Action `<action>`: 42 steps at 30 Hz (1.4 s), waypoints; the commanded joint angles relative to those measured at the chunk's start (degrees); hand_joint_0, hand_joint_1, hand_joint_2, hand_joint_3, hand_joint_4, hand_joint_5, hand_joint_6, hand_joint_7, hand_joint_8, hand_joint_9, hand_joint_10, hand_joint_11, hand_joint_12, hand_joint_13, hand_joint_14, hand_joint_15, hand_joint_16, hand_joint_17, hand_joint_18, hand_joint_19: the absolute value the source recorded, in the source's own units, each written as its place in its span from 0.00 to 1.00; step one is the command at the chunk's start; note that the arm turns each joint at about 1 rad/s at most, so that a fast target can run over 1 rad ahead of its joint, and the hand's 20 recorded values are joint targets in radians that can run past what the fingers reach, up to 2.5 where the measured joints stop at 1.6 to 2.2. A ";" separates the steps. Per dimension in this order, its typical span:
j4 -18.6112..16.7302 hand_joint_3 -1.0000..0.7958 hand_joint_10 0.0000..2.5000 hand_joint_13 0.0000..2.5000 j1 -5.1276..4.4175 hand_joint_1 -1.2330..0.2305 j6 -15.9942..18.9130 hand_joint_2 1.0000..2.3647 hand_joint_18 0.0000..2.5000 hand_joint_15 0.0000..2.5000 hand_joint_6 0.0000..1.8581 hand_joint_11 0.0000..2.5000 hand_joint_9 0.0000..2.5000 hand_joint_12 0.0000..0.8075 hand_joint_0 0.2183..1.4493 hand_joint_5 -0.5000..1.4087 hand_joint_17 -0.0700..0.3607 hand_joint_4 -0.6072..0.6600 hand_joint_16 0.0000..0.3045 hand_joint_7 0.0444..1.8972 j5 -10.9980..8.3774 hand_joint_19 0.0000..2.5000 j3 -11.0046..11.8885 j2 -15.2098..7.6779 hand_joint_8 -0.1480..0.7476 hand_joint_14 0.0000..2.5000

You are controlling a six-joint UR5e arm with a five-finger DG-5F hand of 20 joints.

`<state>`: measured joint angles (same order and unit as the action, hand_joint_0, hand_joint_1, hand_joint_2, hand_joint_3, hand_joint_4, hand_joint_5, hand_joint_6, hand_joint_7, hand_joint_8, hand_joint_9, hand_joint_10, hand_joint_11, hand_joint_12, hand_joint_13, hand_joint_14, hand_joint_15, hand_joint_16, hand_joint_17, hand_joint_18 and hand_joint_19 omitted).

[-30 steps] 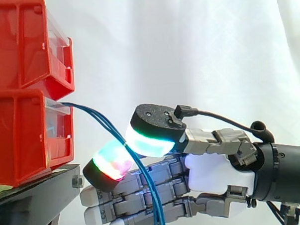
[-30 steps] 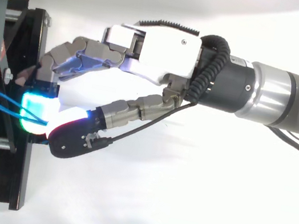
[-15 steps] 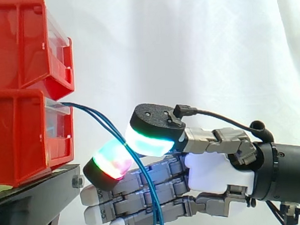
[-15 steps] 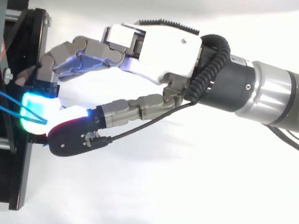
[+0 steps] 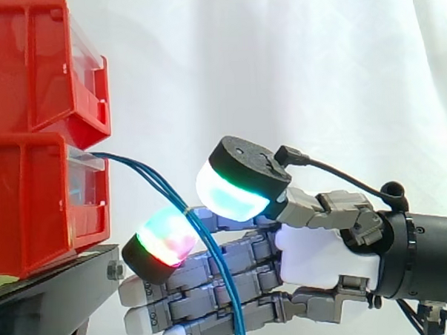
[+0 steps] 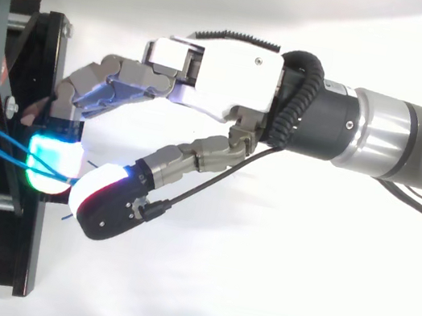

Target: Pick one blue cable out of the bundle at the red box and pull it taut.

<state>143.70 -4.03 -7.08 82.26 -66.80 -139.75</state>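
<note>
Thumb (image 5: 243, 183) lifted off blue cables (image 5: 163, 186), hand (image 5: 324, 258) near red box (image 5: 32, 209)

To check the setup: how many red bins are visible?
2, stacked: the upper bin, and the lower bin under it, on the stand. More may be hidden above.

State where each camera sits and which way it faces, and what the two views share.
Side view: beside the work at about its height, looking level across the stacked red bins on the black stand before the white curtain; the hand comes in from the right.
Top view: above the work, looking down; the arm reaches in from the right edge.
Shared: the hand, the blue cables leaving the red bins, and the black stand.
</note>
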 commanded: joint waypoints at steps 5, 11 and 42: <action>0.00 0.35 0.00 0.19 -0.02 0.28 -0.04 0.01 0.21 0.09 0.48 0.14 0.22 0.47 0.32 0.18 0.45 0.62 0.18 0.48 0.00 0.11 0.00 0.00 0.56 0.00; 0.00 0.42 0.00 0.21 -0.02 0.26 0.05 0.01 0.22 0.09 0.50 0.15 0.23 0.47 0.33 0.17 0.45 0.56 0.18 0.48 0.00 0.11 0.00 0.00 0.56 0.00; 10.37 0.28 0.00 0.24 0.51 0.18 0.14 0.00 0.26 0.09 0.50 0.16 0.25 0.47 0.44 0.17 0.45 0.54 0.18 0.51 1.32 0.10 0.44 3.60 0.57 0.00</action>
<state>152.77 -3.66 -6.84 83.31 -66.36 -136.82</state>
